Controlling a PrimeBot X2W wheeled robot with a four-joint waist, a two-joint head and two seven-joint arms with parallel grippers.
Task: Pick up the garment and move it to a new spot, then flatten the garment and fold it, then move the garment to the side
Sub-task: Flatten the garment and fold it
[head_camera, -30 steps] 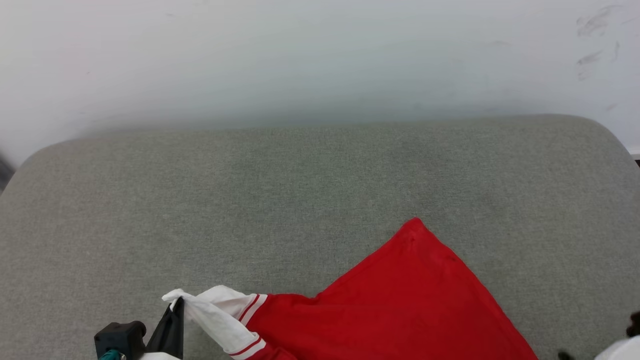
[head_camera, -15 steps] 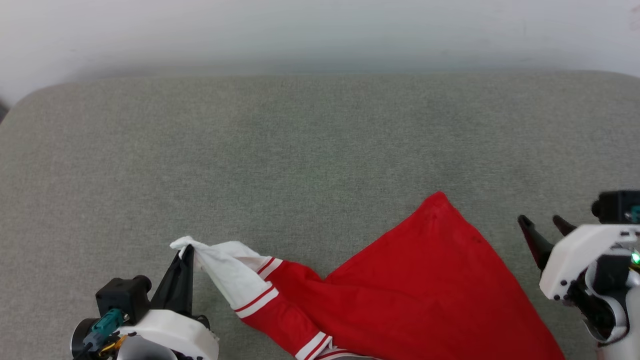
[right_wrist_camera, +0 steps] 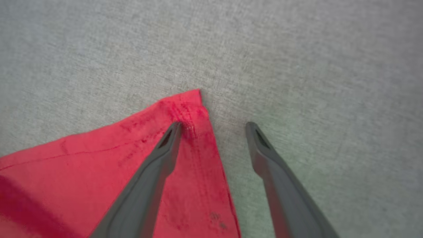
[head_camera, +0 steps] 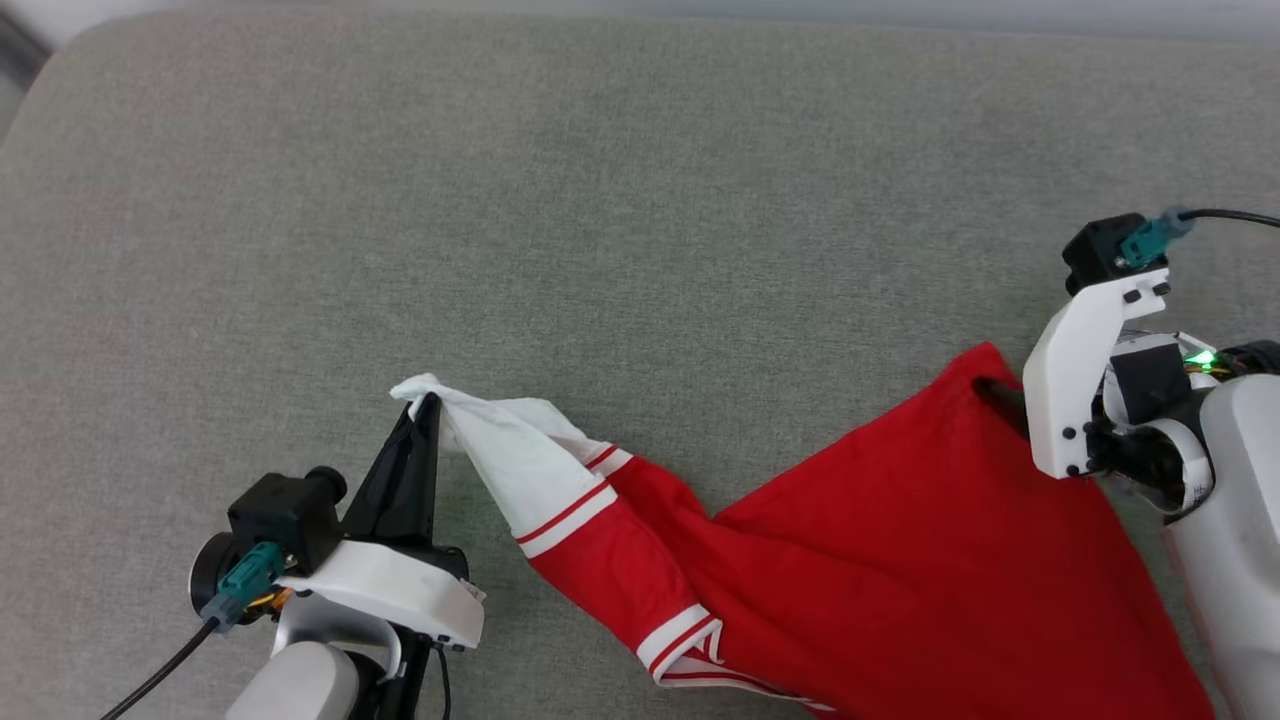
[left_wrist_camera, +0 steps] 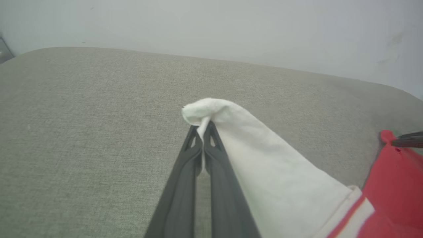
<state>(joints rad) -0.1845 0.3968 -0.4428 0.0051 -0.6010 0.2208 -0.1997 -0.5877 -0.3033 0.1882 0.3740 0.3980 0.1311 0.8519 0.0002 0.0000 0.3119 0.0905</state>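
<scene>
HEAD / surface: a grey woven cushion (head_camera: pixel 640 200) is taking up nearly the whole pic. Its far-left corner is rounding off, and a thin pale strip of wall (head_camera: pixel 800 4) is showing along the far edge.
HEAD / garment: the garment (head_camera: pixel 900 560) is lying on the near-right part of the cushion. Its red body is spreading right, and the white sleeve (head_camera: pixel 520 460) w/ red stripe trim is stretching left.
HEAD / left gripper (head_camera: pixel 428 405): clamping the sleeve tip, fingers pressed together.
HEAD / right gripper (head_camera: pixel 1000 395): sitting at the garment's far-right red corner.
HEAD / vs earlier: the cam is now looking lower, so the wall band is down to a sliver and the whole pic has shifted. Half a sec ago the right gripper was apart from the cloth; now it is at the corner. The left grip is unchanged.
HEAD / hidden: the garment's near part is running off the bottom edge. The right fingers are mostly hiding behind the white wrist housing (head_camera: pixel 1080 370).
L WRIST / room: the cushion is running to the pale wall behind.
L WRIST / grip: both fingers are closing on bunched white sleeve cloth. The red corner is cut off at the right edge.
R WRIST / surface: grey weave, slightly blurry.
R WRIST / jaws: spread wide, gripping nothing. One finger is over the hem-corner seam, the other over bare cushion just beside it. Contact w/ the cloth: cannot tell.
</scene>
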